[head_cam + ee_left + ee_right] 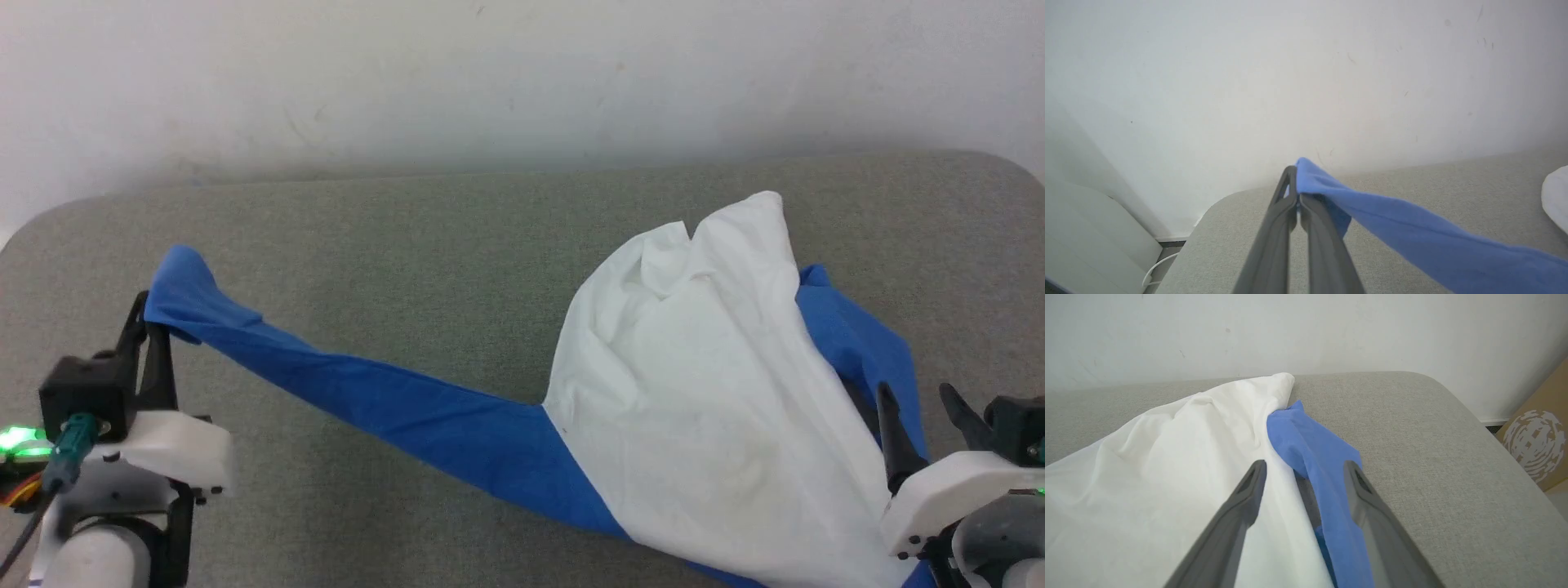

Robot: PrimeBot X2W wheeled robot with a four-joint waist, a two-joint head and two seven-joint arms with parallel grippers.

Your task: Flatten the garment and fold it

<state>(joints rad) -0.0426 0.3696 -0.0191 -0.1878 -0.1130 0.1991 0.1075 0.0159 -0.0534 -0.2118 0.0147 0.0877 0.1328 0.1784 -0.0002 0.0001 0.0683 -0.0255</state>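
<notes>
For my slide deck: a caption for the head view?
Left hand pinches a blue end of the garment; right hand open by its white panel.

Before me a plain white wall (522, 73), scuffed here and there, runs behind a desk (408, 245) covered in grey woven fabric (its far corners are rounded). Off my right side a brown cardboard box (1535, 445) with a white print sits near the wall. Down on my left a white cable (1152, 275) loops beside a pale panel (1086, 228). The light is soft and even.
</notes>
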